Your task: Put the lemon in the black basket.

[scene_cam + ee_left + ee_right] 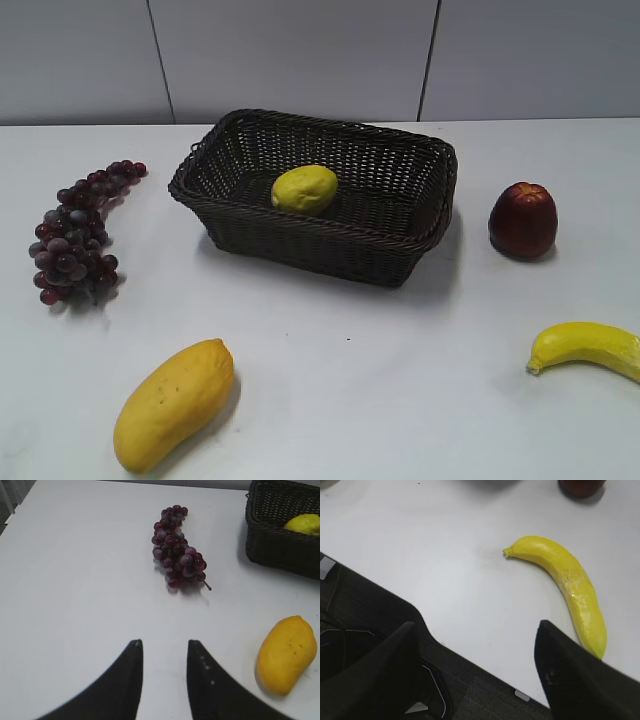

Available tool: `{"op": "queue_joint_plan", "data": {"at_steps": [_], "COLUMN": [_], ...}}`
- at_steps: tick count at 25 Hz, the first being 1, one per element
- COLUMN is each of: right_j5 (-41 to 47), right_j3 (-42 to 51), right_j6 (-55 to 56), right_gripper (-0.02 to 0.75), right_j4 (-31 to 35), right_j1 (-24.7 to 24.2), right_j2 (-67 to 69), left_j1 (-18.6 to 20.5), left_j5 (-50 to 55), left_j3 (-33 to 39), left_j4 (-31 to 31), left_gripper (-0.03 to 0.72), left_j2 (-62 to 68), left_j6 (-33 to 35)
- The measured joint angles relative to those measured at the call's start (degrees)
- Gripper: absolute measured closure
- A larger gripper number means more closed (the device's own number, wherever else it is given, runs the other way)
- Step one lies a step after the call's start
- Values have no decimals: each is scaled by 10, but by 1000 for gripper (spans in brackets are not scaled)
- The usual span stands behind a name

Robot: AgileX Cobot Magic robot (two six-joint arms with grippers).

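The lemon (304, 189) lies inside the black basket (400, 160), on its woven floor toward the left half, its nubbed end pointing right. In the left wrist view the lemon (304, 524) shows just above the basket's near wall (280, 550).

The basket stands on the white table (350, 350), set at a slight angle, with its braided rim unbroken all round. Left of the basket, well apart from it, lies a bunch of dark red grapes (78, 235), stretched in a curve. In front of the basket and to its left rests a mango (172, 403), lying slantwise. Right of the basket stands a red apple (523, 220), upright, clear of the wicker. In front of the apple, further from the basket, a banana (585, 347) lies partly cut by the picture's edge.

The left gripper (164, 647) hangs over bare table on the near side of the grapes, its dark fingers apart and holding nothing. The right gripper (475, 630) is spread wide and empty, one finger (570, 675) just beside the banana (565, 580), over the table's near edge.
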Motion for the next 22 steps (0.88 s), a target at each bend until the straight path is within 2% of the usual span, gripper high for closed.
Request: {"op": "queue_joint_plan", "data": {"at_steps": [4, 10, 14, 22], "right_j5": [0, 0, 0, 0], "right_j3": [0, 0, 0, 0], "right_j6": [0, 0, 0, 0], "right_gripper": [151, 151, 151, 151], "right_j4": [1, 1, 1, 1], "right_j1": [-47, -176, -241, -276], "right_j2": [-32, -104, -139, -186], "left_j1": [0, 0, 0, 0], "left_j5": [0, 0, 0, 0], "left_j3": [0, 0, 0, 0], "left_j4": [0, 0, 0, 0], "left_gripper": [450, 450, 450, 450], "left_j2": [0, 0, 0, 0], "left_j6": [0, 0, 0, 0]}}
